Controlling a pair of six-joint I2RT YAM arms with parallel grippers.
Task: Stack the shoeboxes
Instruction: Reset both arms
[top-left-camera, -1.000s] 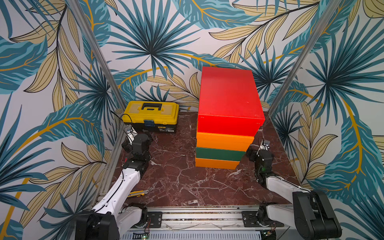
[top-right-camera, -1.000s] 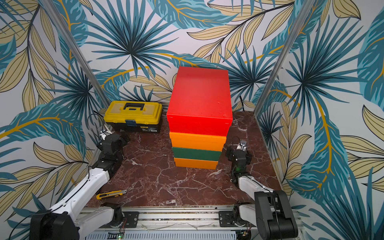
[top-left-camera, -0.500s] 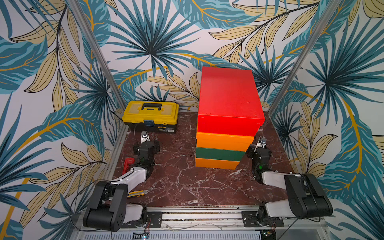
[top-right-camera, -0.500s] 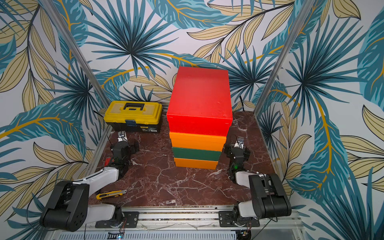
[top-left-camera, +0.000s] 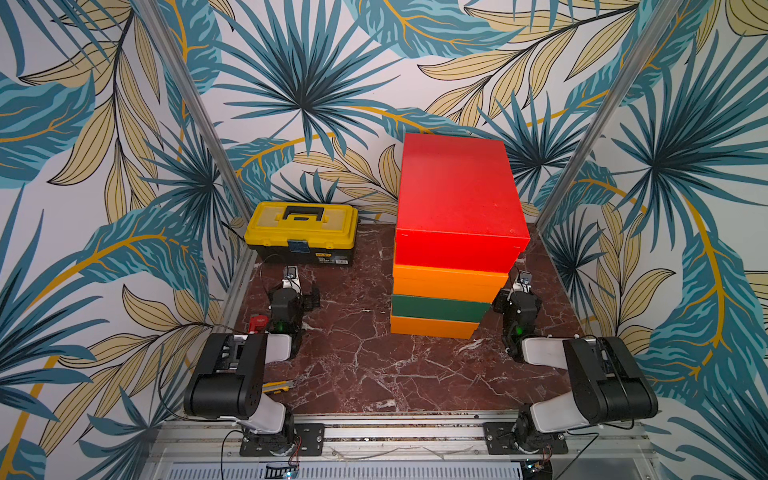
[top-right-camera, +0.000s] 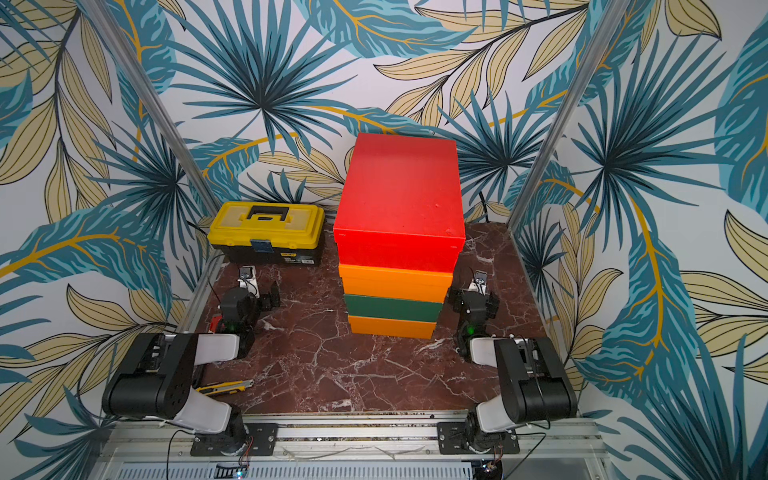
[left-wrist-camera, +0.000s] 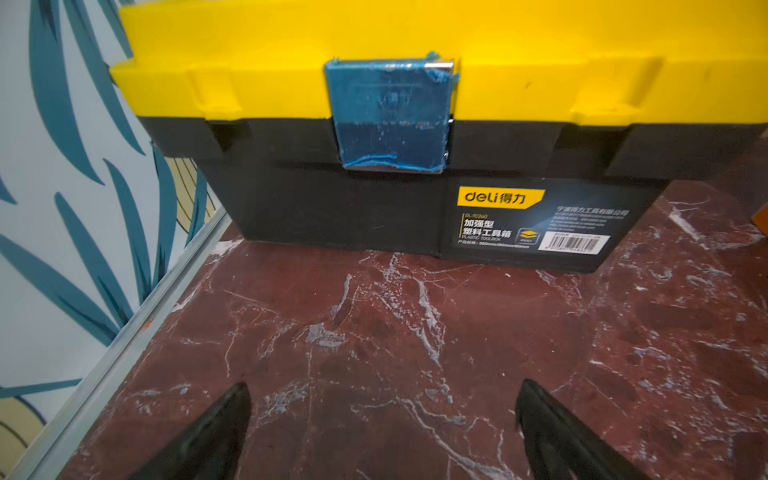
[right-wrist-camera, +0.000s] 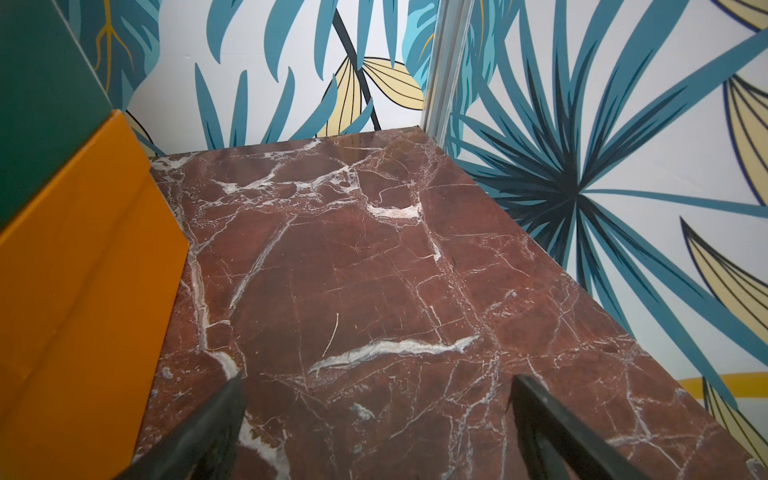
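Shoeboxes (top-left-camera: 449, 283) stand stacked on the marble table (top-left-camera: 365, 365), red shoebox (top-left-camera: 457, 195) topmost. Left gripper (left-wrist-camera: 382, 399) and right gripper (right-wrist-camera: 376, 390) both gape wide, empty.

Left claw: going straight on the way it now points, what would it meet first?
Probably the toolbox front, near its blue latch; the open left claw faces it across bare tabletop.

Both top views look down from high above the worktop's (top-left-camera: 361, 374) front edge toward the back, sharing almost the whole scene. Your left wrist camera sits low, close to the toolbox (left-wrist-camera: 374, 199) at the back left corner. Your right wrist camera faces the back right corner, alongside the orange shoebox (right-wrist-camera: 83, 291).
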